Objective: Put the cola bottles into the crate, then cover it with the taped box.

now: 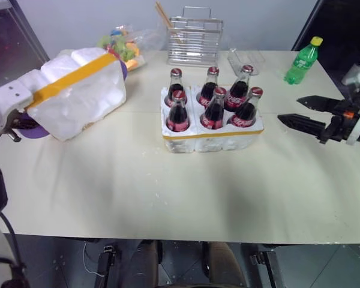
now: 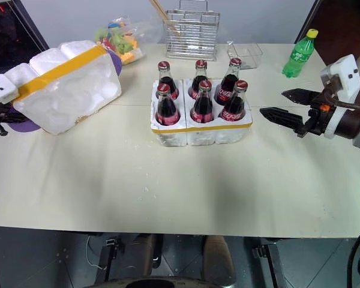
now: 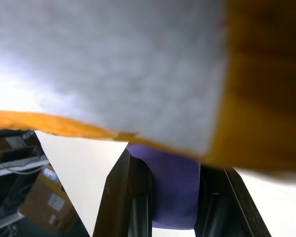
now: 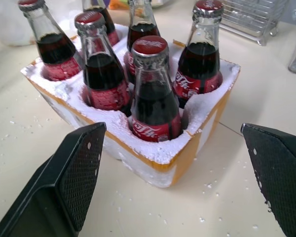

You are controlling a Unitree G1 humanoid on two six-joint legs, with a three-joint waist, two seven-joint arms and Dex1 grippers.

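Six cola bottles [image 1: 215,108] are seated in the crate [image 1: 211,139]; bare worktop [image 1: 168,192] surrounds it. Right claw [image 1: 301,113], spread, at three o'clock; left claw [image 3: 175,197] pinching the taped box [image 1: 78,93] at nine.

This looks like a robotics lab or test workspace, not a home. A plain cream table [image 1: 168,198] stands on a grey hard floor before a bare pale wall. At the lower left of the left wrist view, metal shelving with cables and a cardboard box [image 3: 47,203] suggests storage for equipment.
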